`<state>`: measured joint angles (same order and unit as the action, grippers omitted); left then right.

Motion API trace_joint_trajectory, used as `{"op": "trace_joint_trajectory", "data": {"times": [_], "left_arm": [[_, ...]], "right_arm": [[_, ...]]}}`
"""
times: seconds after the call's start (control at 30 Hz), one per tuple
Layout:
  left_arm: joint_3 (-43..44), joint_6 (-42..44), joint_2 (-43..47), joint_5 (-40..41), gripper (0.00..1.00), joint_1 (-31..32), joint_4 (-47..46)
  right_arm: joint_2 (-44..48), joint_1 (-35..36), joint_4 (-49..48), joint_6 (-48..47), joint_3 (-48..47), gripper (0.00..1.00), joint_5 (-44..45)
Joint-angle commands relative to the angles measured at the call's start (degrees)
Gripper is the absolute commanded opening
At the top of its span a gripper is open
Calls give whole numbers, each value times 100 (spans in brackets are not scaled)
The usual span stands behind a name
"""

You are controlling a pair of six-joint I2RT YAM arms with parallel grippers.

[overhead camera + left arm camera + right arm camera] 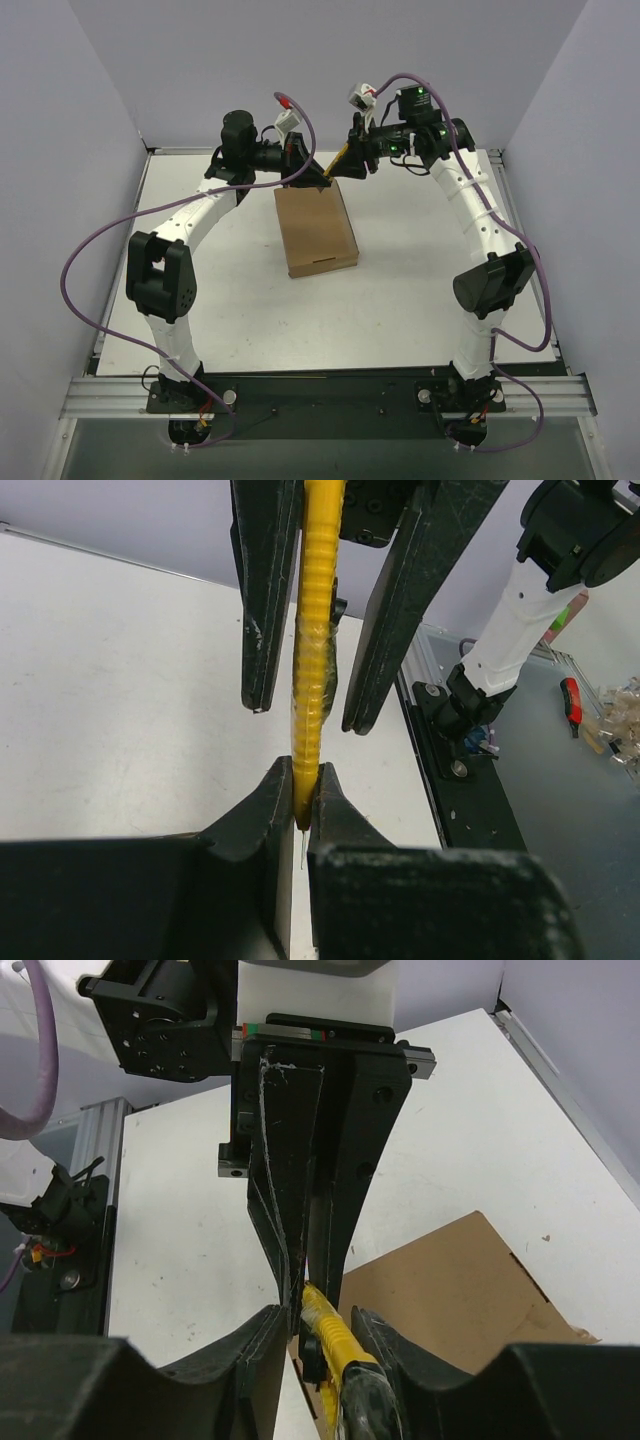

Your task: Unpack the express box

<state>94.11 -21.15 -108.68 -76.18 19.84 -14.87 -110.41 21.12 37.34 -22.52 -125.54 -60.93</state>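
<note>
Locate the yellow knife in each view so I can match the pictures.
Top external: yellow knife upper centre, by the express box's far end.
Left wrist: yellow knife centre, upright.
Right wrist: yellow knife bottom centre.
Shared landmark: the white table.

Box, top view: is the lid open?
No, the box lies flat with its lid down, and nothing of its inside shows.

Nothing readable here, folks. The express box (318,228) looks like plain brown cardboard with no label or print I can spot, though the top view is small enough that tiny lettering might slip by. The yellow utility knife (315,630) shows no brand either.
</note>
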Motion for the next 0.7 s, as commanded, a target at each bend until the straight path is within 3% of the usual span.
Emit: {"op": "trace_joint_trajectory", "data": {"times": [0.0,0.07,0.2,0.3,0.4,0.43,0.47,0.53,0.57,0.6,0.63,0.67], "left_arm": [[266,-109,-92,86,0,29,-191],[284,-109,-100,77,0,29,-191],[284,-109,-127,77,0,29,-191],[266,-100,-127,86,0,29,-183],[284,162,-109,287,0,-15,88],[327,337,-74,514,7,-41,299],[380,853,-4,673,24,-111,571],[494,1610,171,1652,37,-164,1781],[512,2353,224,2199,40,-173,2474],[512,2613,277,2691,43,-173,2707],[451,2807,338,3532,45,-173,2857],[416,3061,339,3827,46,-182,3085]], "right_arm": [[-16,129,-289,29,-6,33,-394],[-24,137,-289,37,3,30,-437],[-42,129,-394,151,3,9,-490],[-59,120,-534,397,12,0,-464],[-16,59,-754,896,81,0,94],[63,50,-781,1021,108,0,516],[133,32,-790,1083,247,0,886],[483,-55,-938,979,572,0,1641],[651,-117,-1166,1039,1235,0,1854],[818,-117,-1638,1196,1564,0,2500],[1115,-109,-1773,1180,1880,0,2689],[1240,-135,-1835,1119,2266,0,2752]]}}
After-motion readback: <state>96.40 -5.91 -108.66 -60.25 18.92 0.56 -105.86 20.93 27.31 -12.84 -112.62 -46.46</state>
